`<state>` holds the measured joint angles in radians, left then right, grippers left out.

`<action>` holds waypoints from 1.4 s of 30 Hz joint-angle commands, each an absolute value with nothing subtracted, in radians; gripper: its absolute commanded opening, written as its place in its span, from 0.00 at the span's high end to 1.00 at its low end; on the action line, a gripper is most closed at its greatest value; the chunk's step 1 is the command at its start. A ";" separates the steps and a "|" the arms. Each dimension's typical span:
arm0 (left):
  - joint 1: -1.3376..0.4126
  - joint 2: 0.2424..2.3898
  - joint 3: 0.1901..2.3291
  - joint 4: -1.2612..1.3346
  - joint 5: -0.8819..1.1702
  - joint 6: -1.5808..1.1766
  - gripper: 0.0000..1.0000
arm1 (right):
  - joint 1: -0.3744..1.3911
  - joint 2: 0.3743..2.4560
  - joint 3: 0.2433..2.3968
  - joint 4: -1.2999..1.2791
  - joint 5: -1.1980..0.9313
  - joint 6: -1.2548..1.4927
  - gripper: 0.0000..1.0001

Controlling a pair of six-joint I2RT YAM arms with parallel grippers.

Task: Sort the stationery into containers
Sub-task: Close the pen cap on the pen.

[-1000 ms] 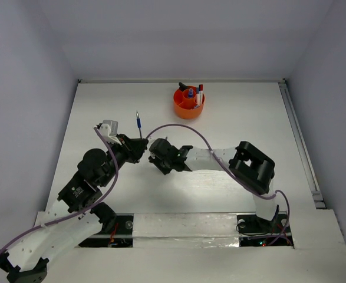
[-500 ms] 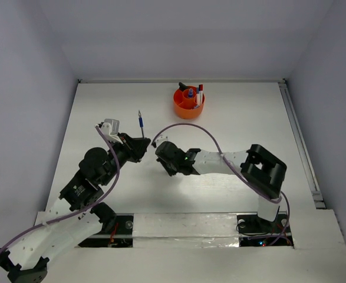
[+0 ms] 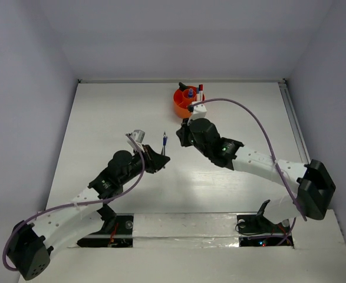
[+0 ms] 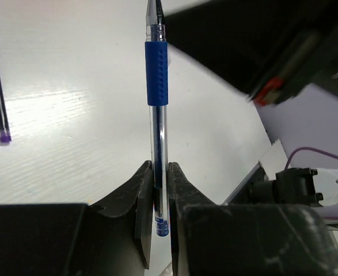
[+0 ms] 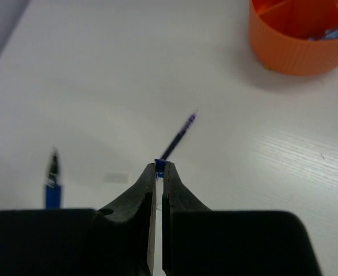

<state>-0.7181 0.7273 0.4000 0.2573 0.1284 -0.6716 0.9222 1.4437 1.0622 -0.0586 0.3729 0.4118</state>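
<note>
A clear pen with a blue grip point(image 4: 156, 80) stands clamped between the fingers of the left gripper point(image 4: 160, 168), held off the white table point(image 3: 102, 118); its tip runs to the top edge of the left wrist view. The right gripper point(image 5: 159, 167) has its fingers pressed together; a thin purple refill point(image 5: 177, 135) runs out from their tips, but it is unclear whether it is pinched or merely lies beyond them. The orange tub point(image 5: 295, 52) sits near the table's far edge, partly hidden from above by the right arm point(image 3: 249, 159); its contents include markers and a black item.
</note>
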 commanded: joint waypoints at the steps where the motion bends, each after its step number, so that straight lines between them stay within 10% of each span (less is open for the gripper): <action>1: -0.715 0.753 0.374 0.484 0.198 -0.721 1.00 | 0.908 1.399 1.049 0.123 0.436 0.466 1.00; 42: -0.755 0.848 0.400 0.515 0.146 -0.683 1.00 | 0.908 1.350 0.973 0.376 0.365 0.575 1.00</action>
